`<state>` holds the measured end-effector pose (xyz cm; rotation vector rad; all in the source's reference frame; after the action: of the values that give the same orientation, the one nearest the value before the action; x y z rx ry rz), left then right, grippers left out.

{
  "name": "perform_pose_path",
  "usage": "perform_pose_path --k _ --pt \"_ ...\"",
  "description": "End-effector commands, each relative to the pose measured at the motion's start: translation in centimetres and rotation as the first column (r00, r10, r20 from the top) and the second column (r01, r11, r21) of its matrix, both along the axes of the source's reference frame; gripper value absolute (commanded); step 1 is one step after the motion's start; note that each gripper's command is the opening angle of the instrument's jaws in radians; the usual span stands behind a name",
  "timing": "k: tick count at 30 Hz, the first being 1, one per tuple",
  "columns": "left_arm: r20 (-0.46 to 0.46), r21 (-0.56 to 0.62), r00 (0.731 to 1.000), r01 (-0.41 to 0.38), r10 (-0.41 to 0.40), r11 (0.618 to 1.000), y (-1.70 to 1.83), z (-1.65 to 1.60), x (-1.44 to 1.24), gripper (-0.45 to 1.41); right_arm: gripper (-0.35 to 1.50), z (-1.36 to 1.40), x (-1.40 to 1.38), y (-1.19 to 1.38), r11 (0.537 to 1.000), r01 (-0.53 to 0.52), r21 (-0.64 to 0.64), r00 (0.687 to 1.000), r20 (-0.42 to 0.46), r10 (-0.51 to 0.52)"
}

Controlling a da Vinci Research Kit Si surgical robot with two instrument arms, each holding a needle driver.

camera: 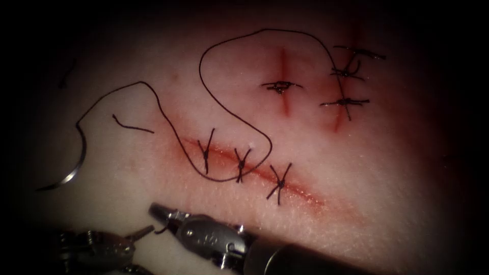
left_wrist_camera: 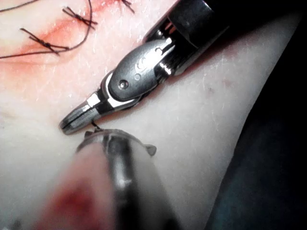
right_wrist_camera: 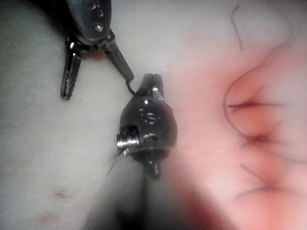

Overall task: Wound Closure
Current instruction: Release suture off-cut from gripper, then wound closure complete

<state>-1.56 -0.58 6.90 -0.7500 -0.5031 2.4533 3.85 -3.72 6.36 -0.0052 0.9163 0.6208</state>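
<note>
Needle (camera: 76, 162) free on the tissue (camera: 377, 168), held by neither tool, not in the tissue, lying flat well beyond the left tool's tip, left of the cut (camera: 305, 193). Trailing thread (camera: 232, 109) from its blunt end, up and over in loops, crossing the cut past the right tool's tip and running on toward the far stitches.

Left tool (right_wrist_camera: 96, 86) spread wide, nothing between the jaws, one jaw reaching toward the right tool (camera: 157, 209). Right tool closed tight, tip close to that jaw, tips near but not touching. Short dark curl of thread (right_wrist_camera: 128, 86) at the very tip of the left tool's reaching jaw, between the two tools; cannot tell whether pinched or merely lying there.

Ahead of the right tool, three stitches (camera: 240, 164) across the cut, knotted, tails standing up, red fluid (camera: 224, 152) along the line. Short cut end (camera: 132, 125) loose on the tissue, between needle and cut, well ahead of both tips. Farther off, two more cuts with stitches of their own.
</note>
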Motion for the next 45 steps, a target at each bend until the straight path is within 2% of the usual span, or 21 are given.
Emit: perform_pose_path --k 1,6,11,17,20,24,25,27,28,29,32,37,40,45 --pt "0.001 -0.007 1.000 0.013 -0.013 1.000 -0.02 0.00 -0.02 0.72 -0.35 0.02 0.05 -0.01 1.000 0.006 -0.007 1.000 -0.002 -0.006" --pt "0.061 -0.054 0.993 0.101 -0.097 0.993 0.15 -0.31 0.11 0.72 -0.35 -0.05 -0.07 -0.07 0.996 0.057 -0.073 0.998 0.024 -0.056" --pt "0.134 -0.093 0.980 0.163 -0.150 0.982 0.32 -0.58 0.19 0.71 -0.35 -0.22 -0.46 -0.24 0.992 0.084 -0.093 0.995 0.063 -0.078" --pt "0.238 -0.070 0.956 0.192 -0.170 0.979 0.40 -0.58 0.18 0.71 -0.35 -0.46 -0.82 -0.32 0.992 0.082 -0.093 0.994 0.083 -0.075" --pt "0.276 -0.076 0.946 0.196 -0.168 0.978 0.44 -0.53 0.17 0.62 -0.35 -0.60 -1.02 -0.31 0.991 0.109 -0.074 0.988 0.122 -0.100" --pt "0.303 -0.137 0.943 0.184 -0.136 0.973 0.56 -0.47 0.13 0.57 -0.35 -0.84 -1.26 -0.19 0.992 0.123 -0.017 0.991 0.055 -0.122" --pt "0.315 -0.157 0.941 0.183 -0.126 0.970 0.60 -0.45 0.12 0.57 -0.06 -0.95 -1.35 -0.11 0.994 0.109 0.011 0.994 0.031 -0.109" --pt "0.353 -0.201 0.930 0.181 -0.101 0.963 0.70 -0.40 0.10 0.57 0.76 -1.12 -1.47 0.07 0.994 0.101 0.041 0.995 -0.026 -0.100" --pt "0.373 -0.219 0.924 0.177 -0.086 0.959 0.74 -0.38 0.10 0.57 1.09 -1.25 -1.55 0.21 0.995 0.091 0.053 0.993 -0.079 -0.086" --pt "0.390 -0.238 0.918 0.175 -0.071 0.955 0.78 -0.36 0.09 0.57 1.23 -1.34 -1.61 0.32 0.995 0.085 0.052 0.990 -0.113 -0.079" --pt "0.435 -0.285 0.900 0.181 -0.041 0.941 0.92 -0.34 0.05 0.57 1.33 -1.62 -1.81 0.70 0.993 0.097 0.074 0.973 -0.216 -0.079" --pt "0.509 -0.331 0.861 0.199 -0.003 0.923 1.13 -0.44 -0.05 0.57 1.35 -1.96 -2.14 1.22 0.986 0.142 0.083 0.963 -0.243 -0.118" --pt "0.514 -0.344 0.858 0.185 0.020 0.920 1.19 -0.54 -0.08 0.57 1.21 -2.05 -2.27 1.41 0.984 0.155 0.087 0.959 -0.251 -0.129" --pt "0.519 -0.373 0.853 0.162 0.060 0.913 1.19 -0.62 -0.06 0.57 1.21 -2.10 -2.40 1.56 0.983 0.180 0.039 0.958 -0.232 -0.167"
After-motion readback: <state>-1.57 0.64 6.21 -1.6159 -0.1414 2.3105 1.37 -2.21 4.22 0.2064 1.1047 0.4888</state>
